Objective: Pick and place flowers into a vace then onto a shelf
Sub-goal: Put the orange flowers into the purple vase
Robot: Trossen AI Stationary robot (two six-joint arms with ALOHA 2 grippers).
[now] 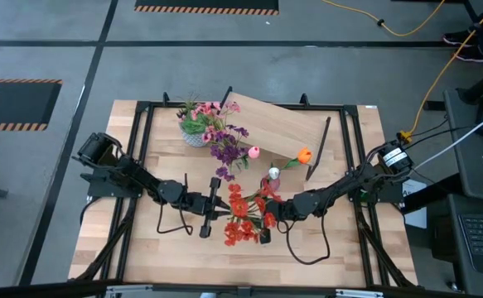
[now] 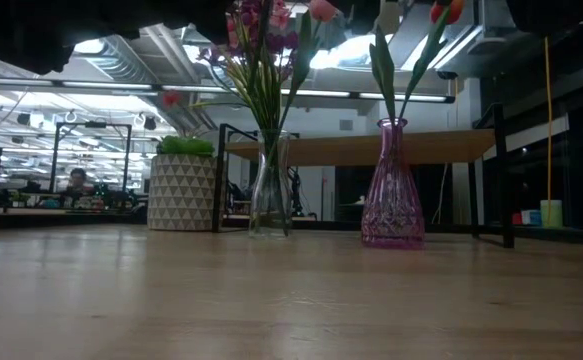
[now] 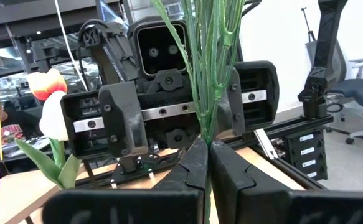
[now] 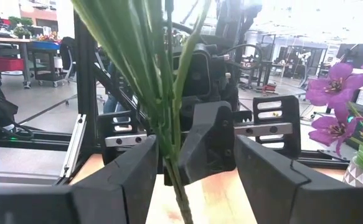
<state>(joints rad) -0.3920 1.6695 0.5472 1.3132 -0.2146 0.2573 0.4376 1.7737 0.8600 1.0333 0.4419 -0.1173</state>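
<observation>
Flowers: from above, I see the red-orange bunch in mid-table between my two grippers, other stems already in vases by the shelf. At table height, a clear vase and a pink vase hold flowers before the shelf. My left gripper is clamped tight on the green stems. My right gripper stands wide apart around the stems, holding nothing. I judge this bunch still needs a vase.

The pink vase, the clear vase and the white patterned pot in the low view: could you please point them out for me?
pink vase (image 2: 392, 205), low view, on its ribbed belly.
clear vase (image 2: 270, 195), low view, on its glass body.
white patterned pot (image 2: 182, 193), low view, on its front wall.
</observation>
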